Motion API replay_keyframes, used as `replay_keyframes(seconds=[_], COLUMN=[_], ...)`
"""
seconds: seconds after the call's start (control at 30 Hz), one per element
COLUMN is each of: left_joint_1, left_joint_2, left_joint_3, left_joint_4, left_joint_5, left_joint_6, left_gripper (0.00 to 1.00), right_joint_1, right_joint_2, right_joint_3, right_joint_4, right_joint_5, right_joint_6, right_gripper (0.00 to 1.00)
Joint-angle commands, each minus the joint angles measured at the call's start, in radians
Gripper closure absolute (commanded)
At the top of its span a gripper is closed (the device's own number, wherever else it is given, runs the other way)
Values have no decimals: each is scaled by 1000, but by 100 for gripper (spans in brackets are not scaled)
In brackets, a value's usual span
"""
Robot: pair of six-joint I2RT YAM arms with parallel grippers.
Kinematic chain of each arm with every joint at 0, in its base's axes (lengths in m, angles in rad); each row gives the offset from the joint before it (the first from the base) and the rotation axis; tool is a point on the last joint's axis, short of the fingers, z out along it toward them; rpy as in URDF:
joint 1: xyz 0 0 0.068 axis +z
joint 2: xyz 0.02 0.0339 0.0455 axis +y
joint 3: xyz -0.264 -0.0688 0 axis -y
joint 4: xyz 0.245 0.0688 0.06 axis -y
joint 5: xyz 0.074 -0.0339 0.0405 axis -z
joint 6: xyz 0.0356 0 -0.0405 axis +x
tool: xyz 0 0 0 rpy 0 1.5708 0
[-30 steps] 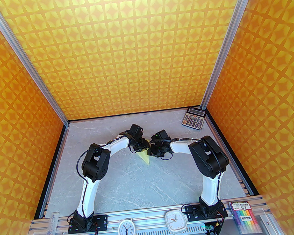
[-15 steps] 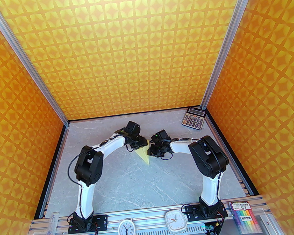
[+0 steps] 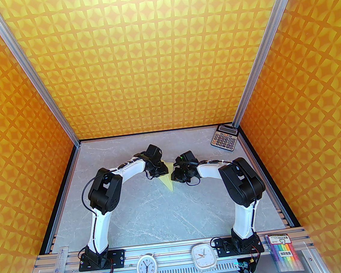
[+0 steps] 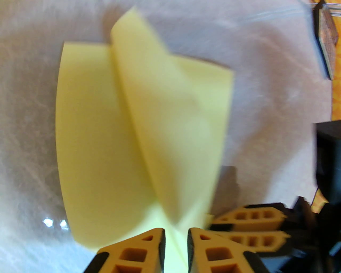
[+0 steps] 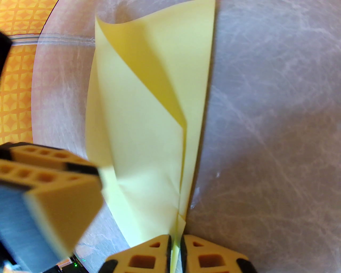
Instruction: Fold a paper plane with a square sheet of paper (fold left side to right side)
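one paper plane [image 3: 169, 183] lies between two grippers. right gripper [image 5: 175, 240] pinches its edge; left gripper [image 4: 175, 236] straddles a raised fold, grip undeterminable.

Top camera looks down from behind; both wrist cameras closely face the same pale yellow paper sheet [image 5: 149, 133].

We see orange-yellow patterned walls [image 3: 162, 58] on 3 sides, alu posts [image 3: 33, 74] at back corners, grey marble-look tabletop [image 3: 155, 219] w/ black edge strips [image 3: 62, 189], alu rail [image 3: 170, 249] up front; light bright, even.
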Motion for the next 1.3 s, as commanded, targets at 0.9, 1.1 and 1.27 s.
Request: replay_keyframes(seconds=[0.9,1.1,1.27], left_joint_1=[-11,-10,-9], left_joint_2=[-27,10,26], left_joint_3=[-113,-99,-97], left_joint_4=[224,181,157], left_joint_5=[137,119,115], left_joint_6=[-185,-153,-144], left_gripper=[92,92,92], right_joint_1=[7,7,7], right_joint_2=[38,35,17], right_joint_3=[-32,-39,-46], right_joint_4=[38,42,48], right_joint_5=[29,24,24], right_joint_6=[-18,-18,-18], right_gripper=[85,85,85])
